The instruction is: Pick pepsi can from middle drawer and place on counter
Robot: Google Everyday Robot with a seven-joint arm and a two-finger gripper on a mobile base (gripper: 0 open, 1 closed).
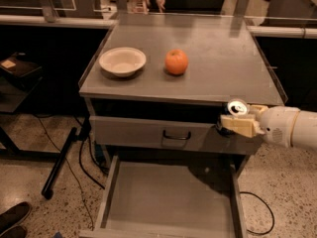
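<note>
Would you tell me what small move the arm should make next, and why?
Probably lift straight up a little: the gripper holds the can above the open drawer, but its top sits only about level with the counter edge.

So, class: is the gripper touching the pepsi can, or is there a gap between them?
Touching. The camera view shows the gripper closed around the pepsi can, its fingers wrapping the can's body, above the open middle drawer.

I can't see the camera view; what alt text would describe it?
At right, the gripper holds the pepsi can above the open middle drawer, just below the front edge of the counter, where a bowl and an orange sit.
</note>
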